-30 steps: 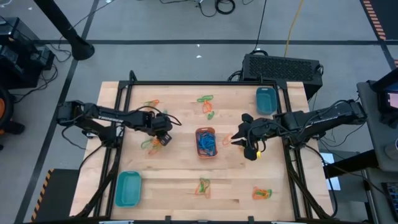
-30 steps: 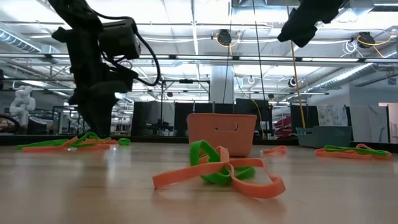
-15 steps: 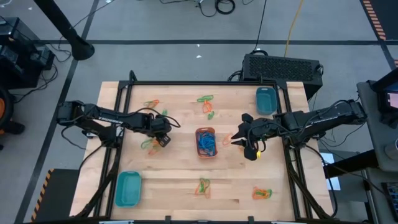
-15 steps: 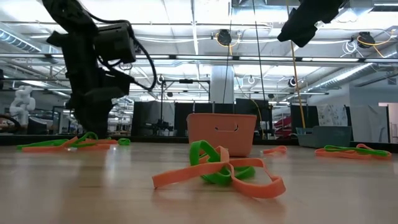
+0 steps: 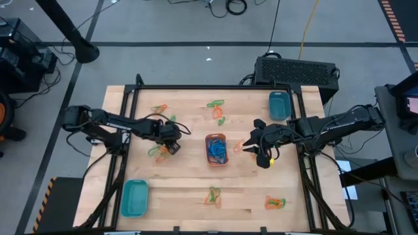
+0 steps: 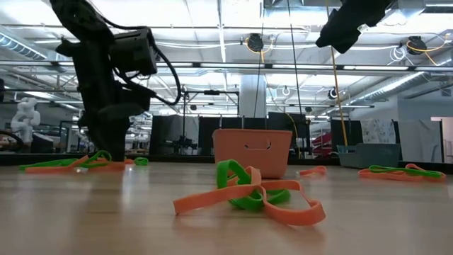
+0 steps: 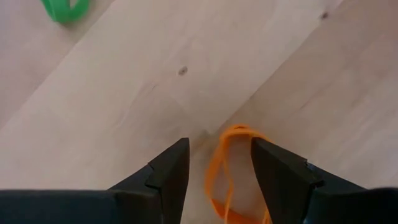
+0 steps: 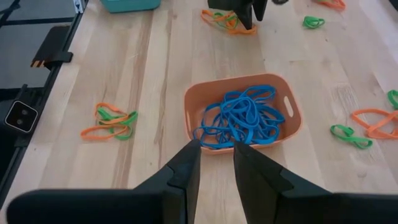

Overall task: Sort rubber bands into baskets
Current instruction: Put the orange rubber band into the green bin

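The left pincer (image 7: 219, 163) stood apart astride an orange rubber band (image 7: 225, 174), left of the orange basket (image 5: 216, 149); closing might snag neighbouring green bands (image 5: 155, 152).

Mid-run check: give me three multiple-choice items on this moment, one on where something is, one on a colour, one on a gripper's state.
1. Where is the orange basket?
A. Mid-table, between the two grippers
B. At the table's near left corner
C. At the far right corner

2. What colour are the rubber bands in the orange basket?
A. Green
B. Blue
C. Orange

3. How does the left gripper stand?
A. Shut on a green band
B. Shut, with nothing in it
C. Open, with an orange band between its fingers

Answers:
1. A: the high view shows it at the centre, with the teal baskets at two corners.
2. B: the right wrist view shows a blue tangle.
3. C: the left wrist view shows parted fingers on either side of the orange loop on the table.
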